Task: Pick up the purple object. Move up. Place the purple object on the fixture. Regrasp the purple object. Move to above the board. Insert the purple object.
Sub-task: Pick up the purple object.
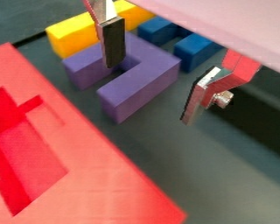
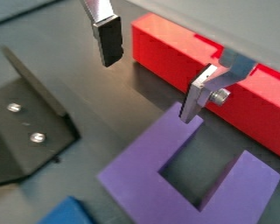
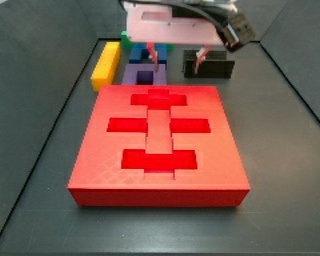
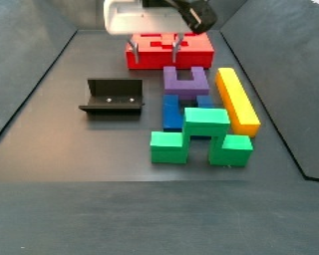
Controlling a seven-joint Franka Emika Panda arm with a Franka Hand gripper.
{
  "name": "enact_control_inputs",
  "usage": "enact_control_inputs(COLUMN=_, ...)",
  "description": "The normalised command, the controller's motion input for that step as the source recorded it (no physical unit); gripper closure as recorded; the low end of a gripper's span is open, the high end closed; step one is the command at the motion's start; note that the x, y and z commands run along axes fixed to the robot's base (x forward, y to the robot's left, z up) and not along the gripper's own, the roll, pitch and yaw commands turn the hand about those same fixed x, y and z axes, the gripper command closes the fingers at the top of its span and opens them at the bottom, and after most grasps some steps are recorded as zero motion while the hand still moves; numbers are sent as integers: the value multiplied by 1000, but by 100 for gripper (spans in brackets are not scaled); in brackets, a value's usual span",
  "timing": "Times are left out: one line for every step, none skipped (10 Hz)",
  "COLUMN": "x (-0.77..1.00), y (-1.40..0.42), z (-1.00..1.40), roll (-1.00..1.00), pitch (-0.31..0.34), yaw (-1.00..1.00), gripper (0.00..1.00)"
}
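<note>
The purple object [image 4: 186,82], a U-shaped block, lies flat beside the red board [image 3: 157,140]. The black fixture [image 4: 112,99] stands apart. The gripper [image 1: 154,74] hangs over the block, fingers spread.

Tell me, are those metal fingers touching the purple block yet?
Not yet. In a wrist view the open gripper straddles a prong of the purple object; one finger overlaps it, but the fingers hang clear above it.

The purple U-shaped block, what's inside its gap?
One dark-padded finger of the open gripper hangs above the purple U-shaped plastic block; in its gap, bare dark floor. The gap's far end is in plain view.
</note>
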Motion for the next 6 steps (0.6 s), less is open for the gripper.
enact_control_inputs(x=-483, y=-26, z=14, roll=0, pitch=-21, yaw=0, gripper=0)
enact_control_inputs(x=-311, y=-11, z=0, roll=0, pitch=-33, yaw=0, gripper=0)
enact_control_inputs(x=0, y=0, z=-237, roll=27, pitch=0, yaw=0, gripper=0)
enact_control_inputs(x=66, y=0, z=-334, roll=23, pitch=7, yaw=0, gripper=0)
enact_control_inputs(x=194, y=0, z=-317, roll=0, pitch=1, yaw=0, gripper=0)
enact_control_inputs(x=97, y=0, z=-360, roll=4, pitch=0, yaw=0, gripper=0)
